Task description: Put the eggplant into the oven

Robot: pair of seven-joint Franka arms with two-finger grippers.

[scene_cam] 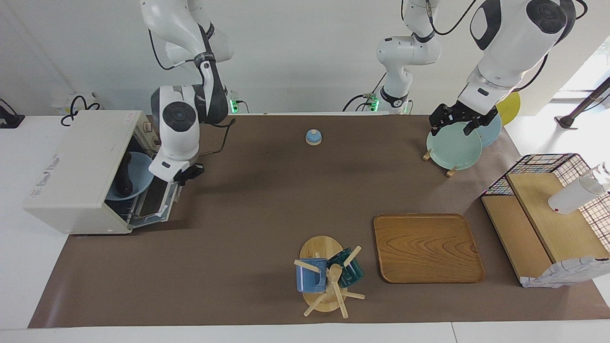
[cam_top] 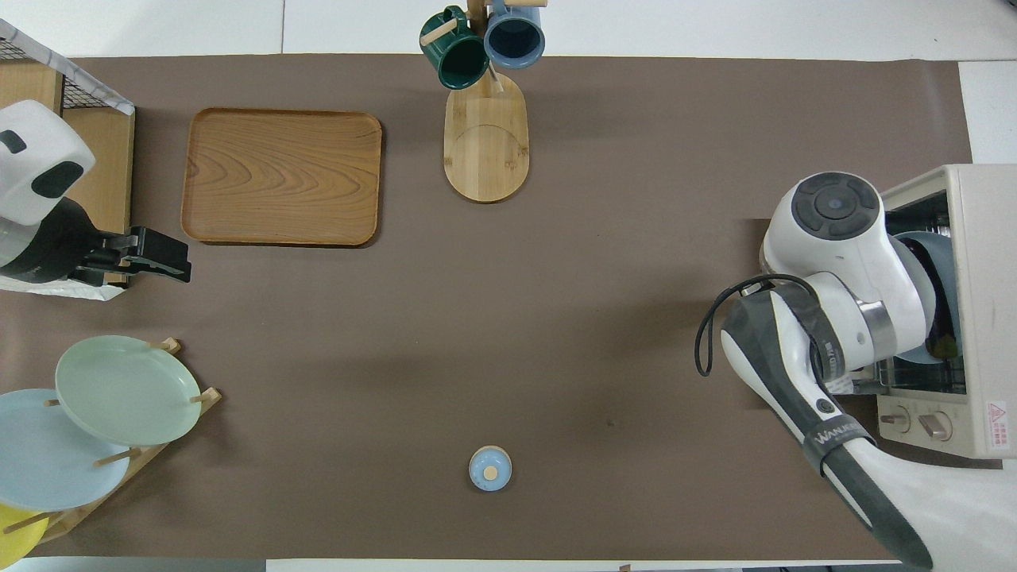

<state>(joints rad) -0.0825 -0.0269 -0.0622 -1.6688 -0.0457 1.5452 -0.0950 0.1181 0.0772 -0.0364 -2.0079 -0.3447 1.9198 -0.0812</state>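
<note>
the eggplant (scene_cam: 125,174) lay on a blue plate (scene_cam: 138,177) inside the oven (scene_cam: 78,166), whose door (scene_cam: 159,202) stood half raised. the right gripper (scene_cam: 187,172), fingers closed on nothing, touched the door's edge. the left gripper (scene_cam: 455,122) hung over the table near the plate rack (scene_cam: 450,169), fingers spread and empty.

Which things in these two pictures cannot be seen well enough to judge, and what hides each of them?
- Eggplant: overhead view, the right arm covers most of it; facing view, oven wall hides part.
- Right gripper: overhead view, hidden under its own arm.
- Oven door: half raised in the facing view; covered overhead.
- Yellow plate: overhead view, cut by the picture's edge.
</note>
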